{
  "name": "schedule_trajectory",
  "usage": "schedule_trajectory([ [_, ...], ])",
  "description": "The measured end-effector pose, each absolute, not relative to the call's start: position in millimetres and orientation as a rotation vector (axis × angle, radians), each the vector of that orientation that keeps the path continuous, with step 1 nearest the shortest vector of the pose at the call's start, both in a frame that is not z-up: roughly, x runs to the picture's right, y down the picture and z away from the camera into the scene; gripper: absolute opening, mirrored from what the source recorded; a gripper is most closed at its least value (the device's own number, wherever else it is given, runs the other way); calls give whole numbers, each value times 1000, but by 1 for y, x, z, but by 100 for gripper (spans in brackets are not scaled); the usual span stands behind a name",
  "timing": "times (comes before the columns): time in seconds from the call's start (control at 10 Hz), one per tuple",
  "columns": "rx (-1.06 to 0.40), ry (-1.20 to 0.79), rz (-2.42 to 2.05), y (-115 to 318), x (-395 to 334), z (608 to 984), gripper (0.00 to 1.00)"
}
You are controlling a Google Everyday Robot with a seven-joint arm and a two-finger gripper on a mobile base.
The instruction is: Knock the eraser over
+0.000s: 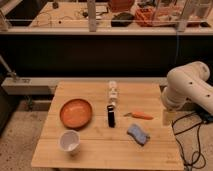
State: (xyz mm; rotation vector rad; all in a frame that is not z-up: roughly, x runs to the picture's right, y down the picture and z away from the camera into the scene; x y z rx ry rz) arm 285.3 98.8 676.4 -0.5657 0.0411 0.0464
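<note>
So here's what we've got: a wooden surface (pixel 90 152) with a handful of things spread across it. The eraser (pixel 111 116) is the little black block standing upright pretty much in the middle. It sits just right of the orange bowl (pixel 76 113) and just on the near side of a slim white bottle-like thing (pixel 113 93) lying lengthwise toward the back. We can't tell if the eraser and the bottle actually touch, but they're very close.

To the eraser's right there's a small orange carrot-looking item (pixel 140 115) lying flat. Nearer the front from that is a blue-grey soft pad (pixel 138 134). A white cup (pixel 69 141) stands near the front left, open side up, in front of the bowl.

The robot's chunky white arm (pixel 190 89) is off at the right edge of the surface. The end effector (pixel 168 116) looks to be beneath it, well above the surface, right by that edge and well apart from the eraser. We honestly can't tell whether it's wide or narrow from here. Dark cables (pixel 192 145) trail on the floor below the arm.
</note>
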Motion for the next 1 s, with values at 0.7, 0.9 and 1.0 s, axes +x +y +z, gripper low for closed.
schedule_trajectory([
  [0.7, -565, 41, 47, 99, 285, 676, 80],
  [0.9, -565, 34, 38, 98, 282, 675, 71],
  [1.0, -565, 26, 25, 98, 274, 674, 69],
])
